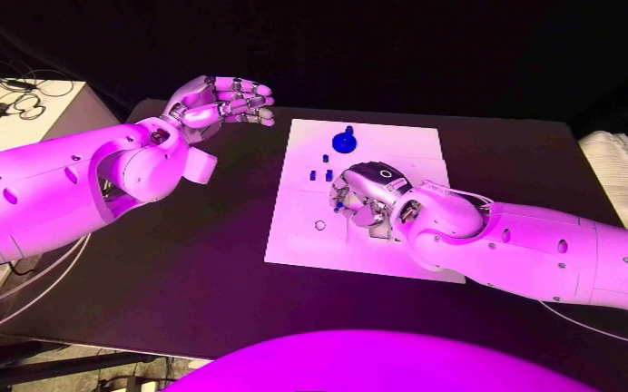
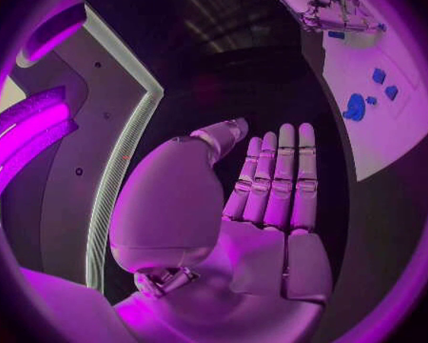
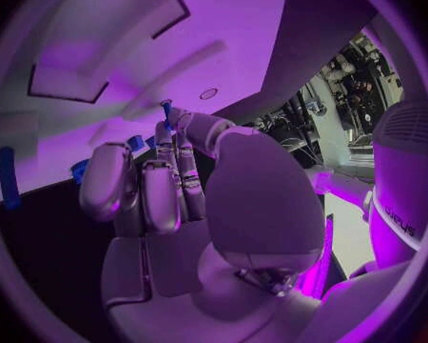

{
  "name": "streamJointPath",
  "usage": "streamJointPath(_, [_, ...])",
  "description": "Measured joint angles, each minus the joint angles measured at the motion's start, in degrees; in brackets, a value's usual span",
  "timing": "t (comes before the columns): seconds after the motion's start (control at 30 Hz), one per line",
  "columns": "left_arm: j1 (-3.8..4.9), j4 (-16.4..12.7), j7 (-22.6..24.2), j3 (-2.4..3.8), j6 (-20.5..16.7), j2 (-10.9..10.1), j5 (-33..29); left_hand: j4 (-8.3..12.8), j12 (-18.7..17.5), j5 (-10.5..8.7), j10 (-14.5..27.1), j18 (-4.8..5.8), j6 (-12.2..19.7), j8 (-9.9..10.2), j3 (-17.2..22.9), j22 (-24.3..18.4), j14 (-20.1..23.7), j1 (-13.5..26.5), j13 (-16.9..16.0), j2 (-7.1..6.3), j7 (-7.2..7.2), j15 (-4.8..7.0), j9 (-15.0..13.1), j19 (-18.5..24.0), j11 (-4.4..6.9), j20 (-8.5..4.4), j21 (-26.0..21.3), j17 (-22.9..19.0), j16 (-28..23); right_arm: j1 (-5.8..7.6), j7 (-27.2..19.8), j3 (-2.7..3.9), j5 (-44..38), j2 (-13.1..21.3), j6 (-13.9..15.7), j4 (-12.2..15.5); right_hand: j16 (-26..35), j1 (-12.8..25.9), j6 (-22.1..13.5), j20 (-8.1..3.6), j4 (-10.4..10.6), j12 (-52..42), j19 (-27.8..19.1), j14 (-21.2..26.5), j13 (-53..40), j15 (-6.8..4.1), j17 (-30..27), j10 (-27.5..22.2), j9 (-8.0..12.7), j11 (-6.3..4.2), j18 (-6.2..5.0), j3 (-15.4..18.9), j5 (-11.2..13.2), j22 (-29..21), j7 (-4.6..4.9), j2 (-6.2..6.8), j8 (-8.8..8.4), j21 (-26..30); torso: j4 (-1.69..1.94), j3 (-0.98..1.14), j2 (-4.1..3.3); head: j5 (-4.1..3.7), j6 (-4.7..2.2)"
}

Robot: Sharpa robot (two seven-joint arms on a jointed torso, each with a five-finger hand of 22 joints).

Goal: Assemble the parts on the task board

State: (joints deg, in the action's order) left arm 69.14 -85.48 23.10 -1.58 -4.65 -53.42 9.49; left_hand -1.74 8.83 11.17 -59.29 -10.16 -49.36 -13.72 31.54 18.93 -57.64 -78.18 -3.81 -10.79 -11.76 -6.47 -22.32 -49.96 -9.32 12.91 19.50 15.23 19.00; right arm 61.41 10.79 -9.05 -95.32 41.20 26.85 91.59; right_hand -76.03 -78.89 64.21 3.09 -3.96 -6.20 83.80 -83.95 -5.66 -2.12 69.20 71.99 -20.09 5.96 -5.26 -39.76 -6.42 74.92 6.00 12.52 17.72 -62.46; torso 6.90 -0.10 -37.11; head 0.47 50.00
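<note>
The white task board (image 1: 406,151) lies in the middle of the black table. My right hand (image 1: 370,194) rests over the board's centre and pinches a thin blue part (image 3: 167,113) between thumb and fingertip; a bit of blue (image 1: 338,200) shows at its fingers. A round blue part (image 1: 344,142) lies near the board's far edge, with small blue pieces (image 1: 320,174) just in front of it. The left wrist view shows the same round part (image 2: 355,108) and small pieces (image 2: 378,75). My left hand (image 1: 225,102) is raised off the board's left side, fingers straight, holding nothing.
A small drawn circle shows on the board on its left side. A pale stand with cables (image 1: 39,106) sits beyond the table's left edge. A white ribbed object (image 1: 604,161) lies at the right edge. Bare black table (image 1: 196,265) stretches left of the board.
</note>
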Motion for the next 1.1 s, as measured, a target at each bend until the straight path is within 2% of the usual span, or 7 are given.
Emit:
streamJointPath(0.4, [0.00,-0.02,-0.05,0.00,0.02,0.00,0.00,0.00,0.00,0.00,0.00,0.00,0.00,0.00,0.00,-0.12,0.00,0.00,0.00,0.00,0.00,0.00,0.10,0.00,0.00,0.00,0.00,0.14,-0.39,-0.15,0.04,0.00,-0.52,-0.74,-0.10,-0.82,0.00,0.01,0.00,0.00,-0.06,-0.22,0.00,-0.08,0.00,0.08,-0.01,0.02,0.00,0.02,0.00,0.07,-0.02,-0.01,0.00,0.01,0.00,0.00,0.05,-0.02,-0.02,-0.14,0.00])
streamJointPath(1.03, [0.01,-0.03,-0.19,0.00,0.05,-0.04,0.00,0.00,0.00,0.00,0.00,0.00,0.00,0.00,0.00,-0.11,0.00,0.00,0.00,0.00,0.00,0.00,0.09,0.00,0.00,0.00,0.00,0.13,-0.39,-0.15,0.62,0.04,-2.25,-1.54,-2.57,-1.54,0.00,0.25,0.00,0.00,-0.18,-0.19,0.00,-0.08,0.00,0.08,-0.13,-0.01,0.01,-0.01,0.00,-0.04,0.03,0.03,0.00,-0.22,-0.29,0.11,-0.01,0.00,-0.01,-0.05,0.00])
streamJointPath(1.1, [0.01,-0.03,-0.20,0.00,0.05,-0.04,0.00,0.00,0.00,0.00,0.00,0.00,0.00,0.00,0.00,-0.11,0.00,0.00,0.00,0.00,0.00,0.00,0.09,0.00,0.00,0.00,0.00,0.13,-0.39,-0.17,0.62,0.02,-2.37,-1.56,-2.52,-1.61,-0.07,0.51,-0.87,0.02,-0.23,0.81,0.02,-0.09,-0.01,0.14,-0.07,-0.11,0.09,-0.11,0.01,-0.09,0.03,0.03,0.70,-0.34,-1.15,0.84,-0.01,0.00,0.01,-0.05,0.00])
